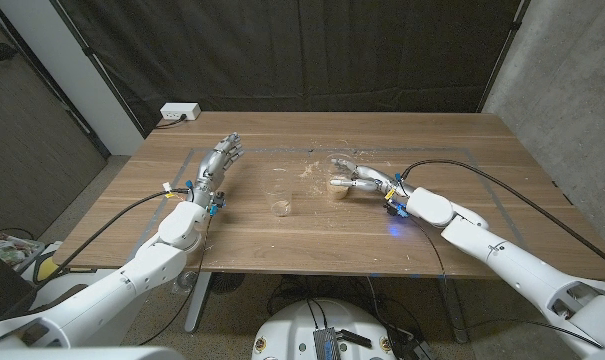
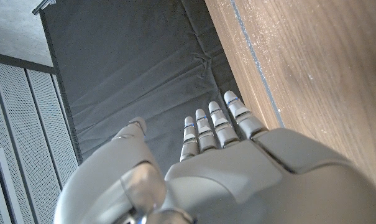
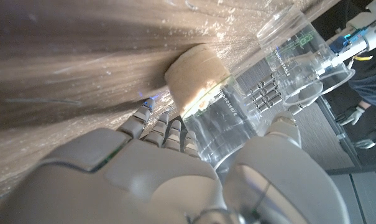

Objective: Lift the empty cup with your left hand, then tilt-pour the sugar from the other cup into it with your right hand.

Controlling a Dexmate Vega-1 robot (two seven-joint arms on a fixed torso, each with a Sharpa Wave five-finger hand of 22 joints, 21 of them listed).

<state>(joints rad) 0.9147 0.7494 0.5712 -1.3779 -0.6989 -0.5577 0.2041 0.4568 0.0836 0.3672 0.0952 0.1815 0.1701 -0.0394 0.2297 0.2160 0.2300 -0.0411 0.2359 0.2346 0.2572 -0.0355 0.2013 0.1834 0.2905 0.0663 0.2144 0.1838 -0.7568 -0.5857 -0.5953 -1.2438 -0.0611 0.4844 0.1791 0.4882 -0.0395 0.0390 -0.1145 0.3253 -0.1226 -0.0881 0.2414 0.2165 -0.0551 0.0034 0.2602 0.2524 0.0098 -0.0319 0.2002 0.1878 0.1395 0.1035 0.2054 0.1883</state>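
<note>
Open around the clear, sugar-filled plastic measuring cup (image 1: 339,183) mid-wall: right hand (image 1: 367,182). Light, slick, crushable. Left hand (image 1: 217,160) spread wide, holding nothing; empty clear cup (image 1: 280,199) untouched.

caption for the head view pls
Right hand open around the sugar cup; left hand open, away from the empty cup.

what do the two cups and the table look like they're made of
Sugar cup: clear plastic, it seems; see-through wall with printed measuring marks, pale sugar visible in its bottom, by the open right hand.
Empty cup: likewise transparent, probably the same plastic; too small to be sure.
Table: wood or wood veneer, brown with lengthwise grain and a matte finish.
</note>
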